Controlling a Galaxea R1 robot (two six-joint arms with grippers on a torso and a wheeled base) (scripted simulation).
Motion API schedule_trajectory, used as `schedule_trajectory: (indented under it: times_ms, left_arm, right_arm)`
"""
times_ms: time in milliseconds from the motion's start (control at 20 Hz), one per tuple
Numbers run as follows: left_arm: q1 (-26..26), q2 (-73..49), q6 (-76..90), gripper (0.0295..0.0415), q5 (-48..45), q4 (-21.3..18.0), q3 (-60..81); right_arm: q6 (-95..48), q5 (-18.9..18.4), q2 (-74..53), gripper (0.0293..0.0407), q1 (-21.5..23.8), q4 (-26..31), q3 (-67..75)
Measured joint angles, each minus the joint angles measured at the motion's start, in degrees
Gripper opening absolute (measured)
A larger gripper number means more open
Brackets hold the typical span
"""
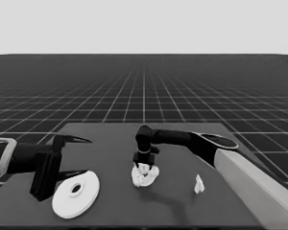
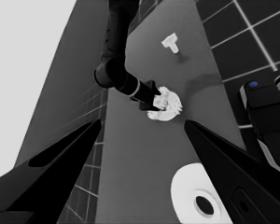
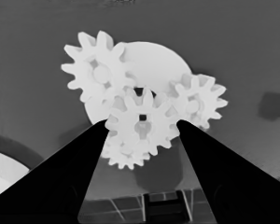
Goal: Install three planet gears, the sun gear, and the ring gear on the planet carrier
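The smaller round part (image 1: 145,176) (image 3: 149,60) lies mid-table with planet gears on it: one (image 3: 98,70) on one side, a second (image 3: 196,100) on the opposite side, a third (image 3: 123,156) half hidden. My right gripper (image 1: 145,165) (image 3: 142,126) hangs straight down over it, shut on a fourth gear (image 3: 141,122) at the centre. The larger round part (image 1: 77,194) (image 2: 184,186) lies flat at the front left. Above it my left gripper (image 1: 79,158) (image 2: 143,122) waits, open, with nothing between its fingers.
A thin white piece (image 1: 198,184) (image 2: 171,43) lies to the right of the gear stack. The right arm's pale grey part (image 1: 249,182) fills the lower right corner. Dark machinery with blue lights (image 2: 266,116) shows past the table edge.
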Motion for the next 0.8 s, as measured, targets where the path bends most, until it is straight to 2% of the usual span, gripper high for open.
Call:
schedule_trajectory:
  times_ms: [800]
  left_arm:
    - [0.0, 0.0, 0.0, 0.0385, 0.0, 0.0, 0.0]
  right_arm:
    - [9.6, 0.01, -0.06, 0.031, -0.32, 0.0, -0.05]
